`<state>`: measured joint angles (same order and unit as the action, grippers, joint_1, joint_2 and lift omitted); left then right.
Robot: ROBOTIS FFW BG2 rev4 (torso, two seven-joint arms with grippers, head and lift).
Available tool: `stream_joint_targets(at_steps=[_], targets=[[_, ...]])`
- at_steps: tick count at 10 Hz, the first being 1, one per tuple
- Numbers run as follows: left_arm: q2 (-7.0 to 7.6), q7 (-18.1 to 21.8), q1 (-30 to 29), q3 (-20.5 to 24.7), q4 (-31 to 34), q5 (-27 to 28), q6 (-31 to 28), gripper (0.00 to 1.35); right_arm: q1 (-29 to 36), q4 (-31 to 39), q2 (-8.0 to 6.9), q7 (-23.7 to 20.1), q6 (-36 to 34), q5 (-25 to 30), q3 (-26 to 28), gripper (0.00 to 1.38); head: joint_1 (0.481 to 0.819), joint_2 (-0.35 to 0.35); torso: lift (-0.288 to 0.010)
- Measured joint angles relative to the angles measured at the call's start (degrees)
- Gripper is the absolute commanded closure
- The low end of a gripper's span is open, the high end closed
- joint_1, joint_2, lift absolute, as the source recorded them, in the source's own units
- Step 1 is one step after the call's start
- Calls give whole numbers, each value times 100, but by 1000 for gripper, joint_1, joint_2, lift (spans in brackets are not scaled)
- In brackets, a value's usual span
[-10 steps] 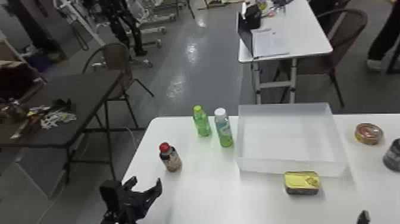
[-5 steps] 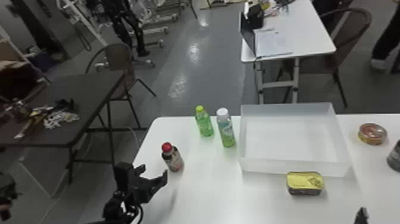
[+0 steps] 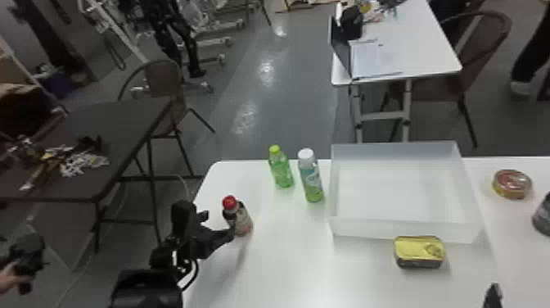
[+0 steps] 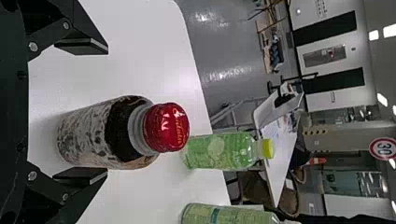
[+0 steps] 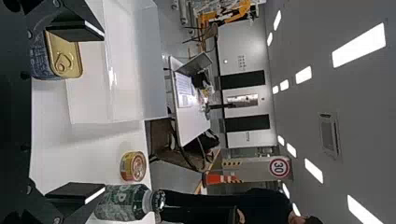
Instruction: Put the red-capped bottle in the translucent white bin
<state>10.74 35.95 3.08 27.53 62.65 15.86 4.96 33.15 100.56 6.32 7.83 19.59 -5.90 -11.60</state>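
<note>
Hanging at the table's edge, lower left, the left gripper is partly open beside the bottle. Table separates bottle and bin.

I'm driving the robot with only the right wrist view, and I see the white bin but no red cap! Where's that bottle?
Observer: The red-capped bottle stands on the table, left of the bin.
Operator: Is the robot holding it?
Observer: The left gripper has its fingers open, one on each side of it. I can't tell if one touches.
Operator: Anything I might bump?
Observer: Maybe: a green bottle and a white-capped bottle stand near the table's far edge, left of the bin.
</note>
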Motion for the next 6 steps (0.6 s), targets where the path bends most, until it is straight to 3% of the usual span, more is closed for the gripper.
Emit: stream_joint_targets(at_steps=[2, 6], targets=[[238, 108, 391, -449, -496, 46, -21, 355, -9, -13, -14, -31, -6, -11, 0, 154, 695, 308, 0], [288, 213, 645, -565, -1066, 229, -77, 375, 0, -48, -64, -96, -8, -66, 9, 156, 695, 293, 0]])
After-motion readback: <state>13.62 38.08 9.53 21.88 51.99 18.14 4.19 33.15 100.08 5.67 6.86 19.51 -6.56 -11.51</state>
